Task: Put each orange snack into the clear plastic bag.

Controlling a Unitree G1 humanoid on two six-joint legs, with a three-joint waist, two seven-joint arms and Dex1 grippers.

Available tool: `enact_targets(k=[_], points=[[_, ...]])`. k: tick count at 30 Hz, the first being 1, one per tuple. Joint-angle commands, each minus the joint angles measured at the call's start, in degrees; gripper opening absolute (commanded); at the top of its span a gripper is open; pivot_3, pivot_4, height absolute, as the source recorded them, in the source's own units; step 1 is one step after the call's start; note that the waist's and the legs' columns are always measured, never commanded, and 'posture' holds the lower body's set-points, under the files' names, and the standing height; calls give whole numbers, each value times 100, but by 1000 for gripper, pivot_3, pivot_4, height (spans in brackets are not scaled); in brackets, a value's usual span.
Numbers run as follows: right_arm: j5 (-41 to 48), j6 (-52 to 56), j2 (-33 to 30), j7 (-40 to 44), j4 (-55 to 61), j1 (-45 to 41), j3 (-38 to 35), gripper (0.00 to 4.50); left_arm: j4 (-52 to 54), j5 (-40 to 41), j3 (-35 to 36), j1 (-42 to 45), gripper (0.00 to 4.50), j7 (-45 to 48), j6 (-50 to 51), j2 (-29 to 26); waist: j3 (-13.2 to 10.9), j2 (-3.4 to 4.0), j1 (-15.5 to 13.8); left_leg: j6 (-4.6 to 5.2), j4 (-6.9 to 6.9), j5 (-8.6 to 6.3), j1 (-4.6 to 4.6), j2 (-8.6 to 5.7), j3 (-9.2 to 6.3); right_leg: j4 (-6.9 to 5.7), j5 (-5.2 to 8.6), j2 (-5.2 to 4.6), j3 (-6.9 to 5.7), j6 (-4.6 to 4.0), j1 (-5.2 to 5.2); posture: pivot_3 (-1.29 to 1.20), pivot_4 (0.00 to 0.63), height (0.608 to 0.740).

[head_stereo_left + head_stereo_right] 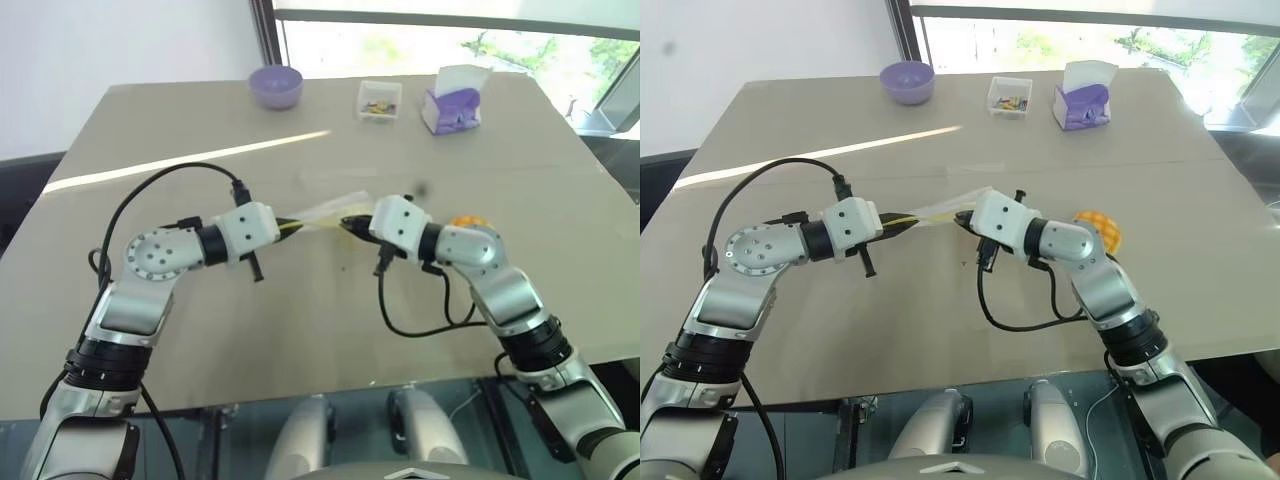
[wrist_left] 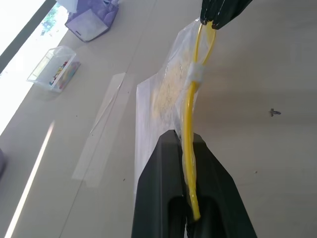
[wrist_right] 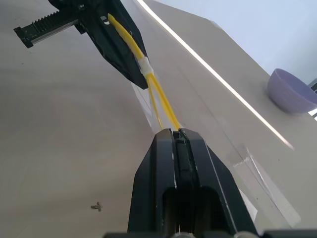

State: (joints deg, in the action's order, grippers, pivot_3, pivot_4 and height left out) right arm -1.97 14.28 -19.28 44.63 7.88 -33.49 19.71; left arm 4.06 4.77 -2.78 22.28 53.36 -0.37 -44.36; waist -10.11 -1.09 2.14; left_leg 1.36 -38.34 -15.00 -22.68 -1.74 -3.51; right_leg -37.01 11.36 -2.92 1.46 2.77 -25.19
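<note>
- Orange snack (image 1: 1098,231) sits on the table (image 1: 940,320), well in from the right edge, just behind the right forearm. Not in the bag yet.
- Clear plastic bag (image 1: 325,212) hangs in the air near the middle of the table, stretched between both grippers.
- L gripper (image 1: 287,222) is pressed tight on one end of the bag's yellow seal strip (image 2: 190,119); R gripper (image 1: 350,224) pinches the other end.
- So the strip (the bag's long line) runs side to side, from one gripper to the other. The bag's clear body goes back toward the far edge.
- Near the R gripper the two yellow lips split apart a little, so I think the mouth has begun to open there.
- Key thing: the snack lies to the right of the bag, close to the right arm, well apart from the left one.
- My guess: the R gripper is the one to fetch it, but it must let go of the strip first, and then the mouth may flop shut.
- Purple bowl (image 1: 907,80), small clear box (image 1: 1009,96) and tissue pack (image 1: 1083,104) stay by the far edge, out of the way.
</note>
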Motion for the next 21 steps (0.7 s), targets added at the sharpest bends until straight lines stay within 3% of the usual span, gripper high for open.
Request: enact_targets(k=[1,21], points=[[43,-103,-11,32,77,-23,-20,89,237,102,143,68,0,-26,-43,-3,0,0,0,0,0,0,0,0,0,0,0,0,0,0,0,0,150,740],[347,169,290,19,-196,-14,-102,89,435,-54,-9,-250,0,121,-454,-67,0,0,4,0,0,0,1,1,0,0,0,0,1,0,0,0,150,740]])
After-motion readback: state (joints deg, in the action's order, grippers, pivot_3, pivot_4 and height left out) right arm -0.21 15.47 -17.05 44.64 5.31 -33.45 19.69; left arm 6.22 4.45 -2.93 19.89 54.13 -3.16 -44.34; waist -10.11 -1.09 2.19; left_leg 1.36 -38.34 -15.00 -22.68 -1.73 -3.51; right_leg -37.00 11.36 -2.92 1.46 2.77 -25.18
